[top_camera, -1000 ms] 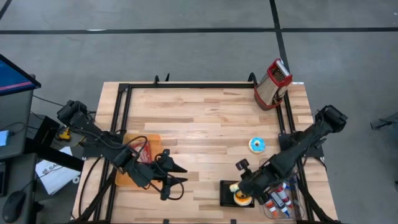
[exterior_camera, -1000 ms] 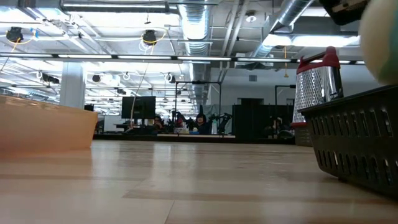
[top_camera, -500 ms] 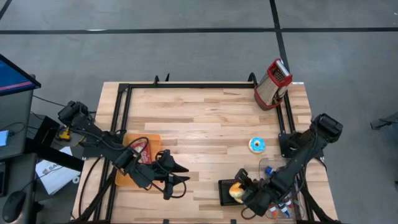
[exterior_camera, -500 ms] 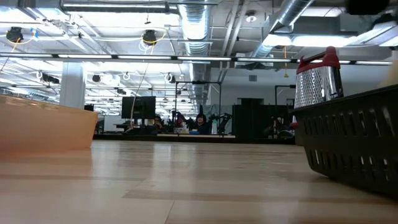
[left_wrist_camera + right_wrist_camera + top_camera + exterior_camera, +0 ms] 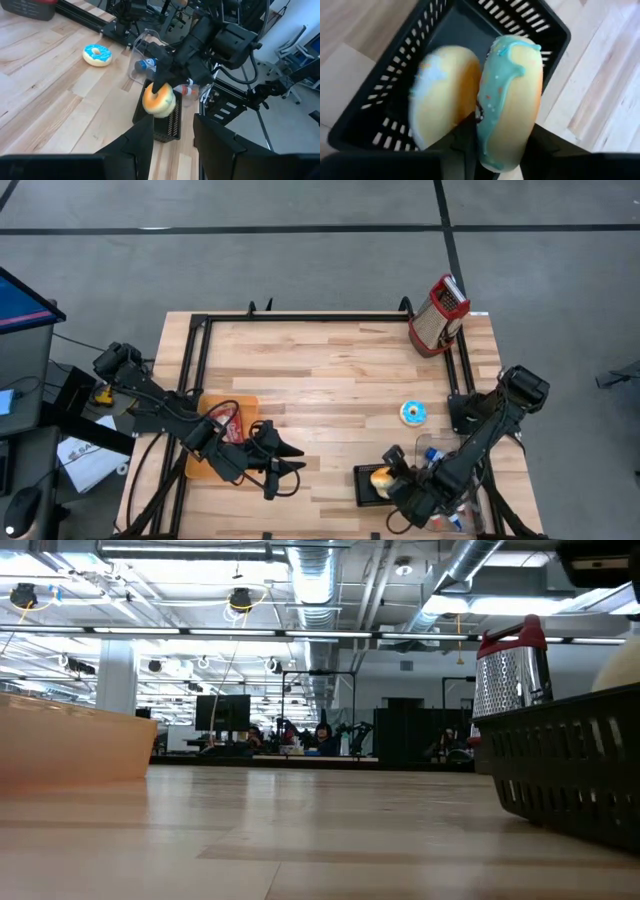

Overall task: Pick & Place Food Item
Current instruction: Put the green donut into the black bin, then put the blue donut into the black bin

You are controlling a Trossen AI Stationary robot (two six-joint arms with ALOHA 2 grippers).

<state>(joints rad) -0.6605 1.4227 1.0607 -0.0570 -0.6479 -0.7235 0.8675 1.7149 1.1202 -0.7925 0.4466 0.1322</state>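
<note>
Donuts (image 5: 507, 100) above black basket (image 5: 380, 107), perhaps touching.

Both arms are matte black, built from slim tubular links with chunkier blocky joint housings. Left arm (image 5: 160, 408): black cables loop loosely alongside the forearm links, fingers are thin, dark and tapered. Right arm (image 5: 490, 425): same black finish, boxy base joint at the table edge, bulky wrist housing. Left gripper (image 5: 172, 140) fingers show as thin black fingers with tapered tips. No visible markings or labels.
</note>
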